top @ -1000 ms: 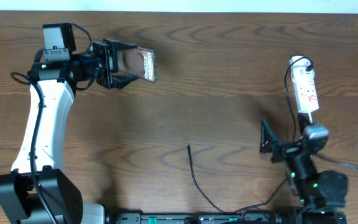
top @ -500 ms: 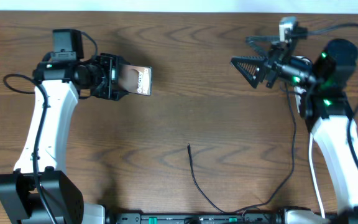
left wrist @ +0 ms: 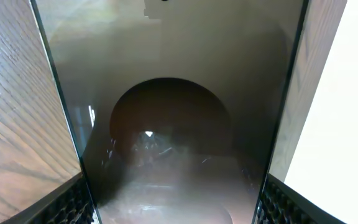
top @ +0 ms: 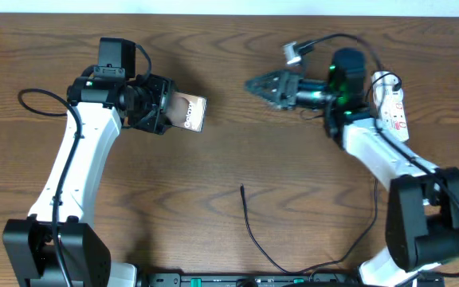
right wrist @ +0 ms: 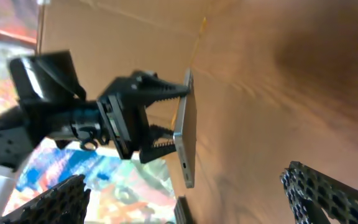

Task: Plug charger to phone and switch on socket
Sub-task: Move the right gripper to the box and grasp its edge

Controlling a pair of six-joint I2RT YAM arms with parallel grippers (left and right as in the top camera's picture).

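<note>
Phone (top: 190, 113) sits clamped by its long edges in the left gripper (top: 168, 108), upper left of the overhead frame; we see the right gripper (top: 260, 83) spread wide and empty at upper centre, pointing toward the phone; the charger (top: 251, 231) lies on the counter (top: 150, 191) at lower centre, its tip touching nothing; the socket (top: 394, 112) rests at upper right, beside the right arm (top: 373, 147).

The right hand (top: 253, 84) swung up and leftward toward the phone (top: 188, 112).
</note>
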